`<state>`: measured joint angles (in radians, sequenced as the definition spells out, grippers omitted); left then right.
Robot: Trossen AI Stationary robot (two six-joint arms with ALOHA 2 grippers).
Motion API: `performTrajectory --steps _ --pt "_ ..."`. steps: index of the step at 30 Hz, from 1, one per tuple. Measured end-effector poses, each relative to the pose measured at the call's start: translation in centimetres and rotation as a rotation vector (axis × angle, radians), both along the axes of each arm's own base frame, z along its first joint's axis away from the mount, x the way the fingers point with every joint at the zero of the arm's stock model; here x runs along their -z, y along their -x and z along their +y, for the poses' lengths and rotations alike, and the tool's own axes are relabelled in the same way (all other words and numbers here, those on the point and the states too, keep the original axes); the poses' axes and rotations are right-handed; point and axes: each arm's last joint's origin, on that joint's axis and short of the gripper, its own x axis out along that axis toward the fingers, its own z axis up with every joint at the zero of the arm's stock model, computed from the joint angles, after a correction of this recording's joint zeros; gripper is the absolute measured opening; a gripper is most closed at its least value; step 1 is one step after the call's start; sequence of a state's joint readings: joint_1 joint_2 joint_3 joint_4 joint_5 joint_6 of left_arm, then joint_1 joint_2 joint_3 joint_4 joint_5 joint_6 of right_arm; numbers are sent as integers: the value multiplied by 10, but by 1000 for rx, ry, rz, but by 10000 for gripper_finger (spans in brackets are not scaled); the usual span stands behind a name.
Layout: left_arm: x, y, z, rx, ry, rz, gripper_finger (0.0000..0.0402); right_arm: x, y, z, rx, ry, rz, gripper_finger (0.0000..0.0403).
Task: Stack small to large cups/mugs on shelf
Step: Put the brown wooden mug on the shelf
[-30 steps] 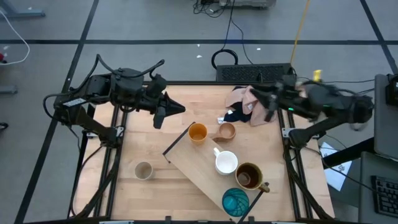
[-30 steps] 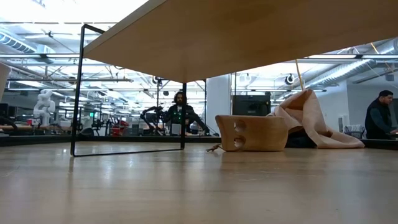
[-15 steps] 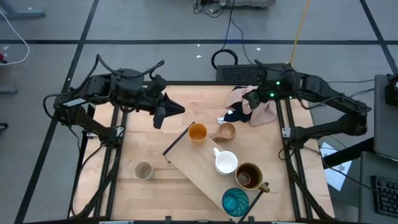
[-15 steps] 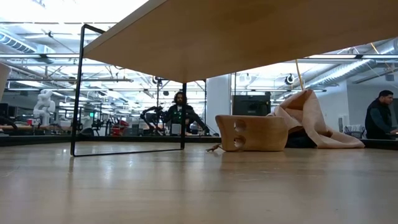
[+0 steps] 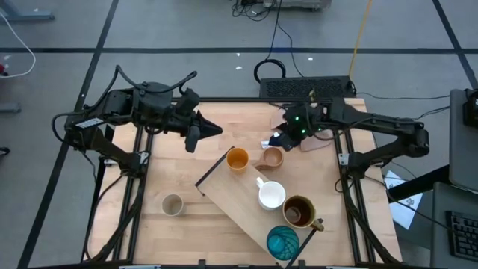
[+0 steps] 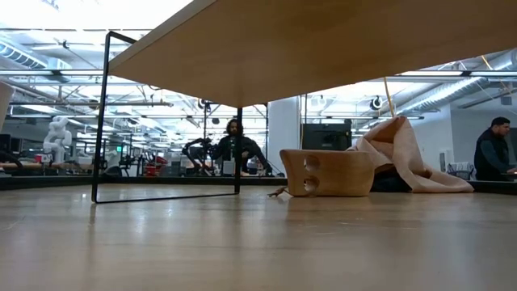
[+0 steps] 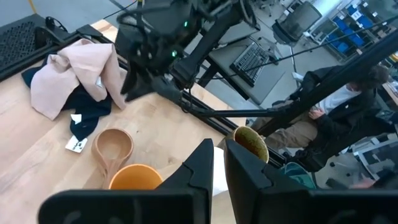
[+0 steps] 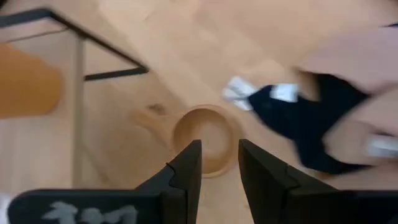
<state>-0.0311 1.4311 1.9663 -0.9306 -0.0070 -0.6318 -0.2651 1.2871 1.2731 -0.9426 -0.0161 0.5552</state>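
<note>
Matt light wood tabletop [image 5: 164, 161] and shelf [image 5: 235, 202]; glossy teal glazed cup [image 5: 282, 241]; soft, crumpled pink cloth [image 7: 74, 71].

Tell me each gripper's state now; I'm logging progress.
Left gripper: narrowly open, empty.
Right gripper: narrowly open, empty, above the tan wooden handled cup.

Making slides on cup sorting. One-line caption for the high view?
Four cups sit on the shelf while the right pincer hovers near the tan handled cup.
</note>
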Motion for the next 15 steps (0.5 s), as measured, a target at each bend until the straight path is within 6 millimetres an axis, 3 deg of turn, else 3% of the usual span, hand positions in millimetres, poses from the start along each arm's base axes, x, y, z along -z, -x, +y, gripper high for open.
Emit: performTrajectory --steps 6,15 --pt "0 0 1 -26 -4 0 37 23 -9 4 -57 -154 -98 96" --pt "0 0 8 -75 15 -2 37 53 -9 4 -93 -156 -102 96"
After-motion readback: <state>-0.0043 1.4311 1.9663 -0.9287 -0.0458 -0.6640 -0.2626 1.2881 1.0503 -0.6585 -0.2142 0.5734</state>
